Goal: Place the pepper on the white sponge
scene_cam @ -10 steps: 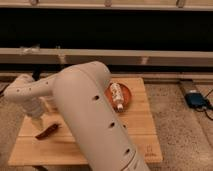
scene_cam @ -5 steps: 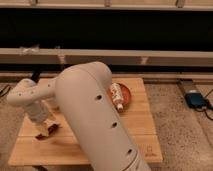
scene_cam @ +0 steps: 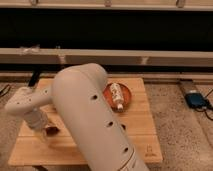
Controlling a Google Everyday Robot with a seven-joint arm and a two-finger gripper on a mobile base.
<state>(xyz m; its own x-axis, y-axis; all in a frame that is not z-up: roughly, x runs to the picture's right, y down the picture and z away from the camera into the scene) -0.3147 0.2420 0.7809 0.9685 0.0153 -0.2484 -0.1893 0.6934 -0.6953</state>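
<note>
The pepper (scene_cam: 50, 131) is a small dark-red shape lying on the left part of the wooden table (scene_cam: 140, 130). My gripper (scene_cam: 41, 126) hangs from the white wrist at the table's left side, right over the pepper's left end and low to the wood. My big white arm (scene_cam: 95, 120) fills the middle of the view and covers much of the table. The white sponge does not show; it may be behind the arm or the gripper.
An orange plate (scene_cam: 128, 97) with a white bottle (scene_cam: 117, 95) lying on it sits at the table's back right. A blue object (scene_cam: 195, 100) lies on the floor to the right. A dark upright object (scene_cam: 35, 78) stands at the table's back left corner.
The gripper has come down and to the right, from above the table's left edge to just over the pepper. The pepper is now partly covered by it.
</note>
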